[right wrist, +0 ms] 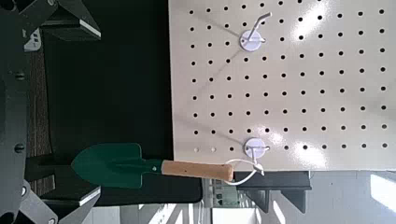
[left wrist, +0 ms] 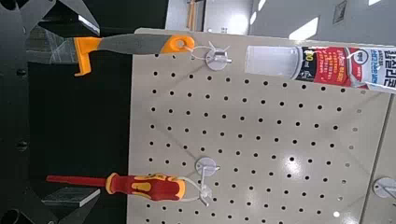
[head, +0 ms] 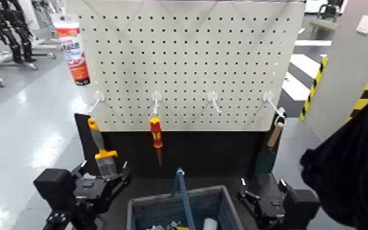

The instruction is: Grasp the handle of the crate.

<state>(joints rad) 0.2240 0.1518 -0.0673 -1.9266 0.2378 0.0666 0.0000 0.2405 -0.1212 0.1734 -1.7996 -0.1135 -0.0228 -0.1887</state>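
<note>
The blue-grey crate [head: 162, 214] sits at the bottom middle of the head view, below the pegboard. Its thin blue handle [head: 183, 196] stands up over the crate's middle, seen edge-on. My left gripper [head: 103, 176] is to the left of the crate, level with its far rim, open and empty. My right gripper [head: 261, 191] is to the right of the crate, open and empty. Both point at the pegboard. The left wrist view shows the left gripper [left wrist: 65, 121] open, and the right wrist view shows the right gripper [right wrist: 75, 112] open. Neither wrist view shows the crate.
A white pegboard [head: 186, 61] stands behind the crate. On it hang a sealant tube [head: 73, 49], an orange-handled scraper [head: 99, 147], a red-and-yellow screwdriver [head: 156, 137] and a green trowel [head: 271, 147]. A person's dark clothing [head: 351, 171] fills the right edge.
</note>
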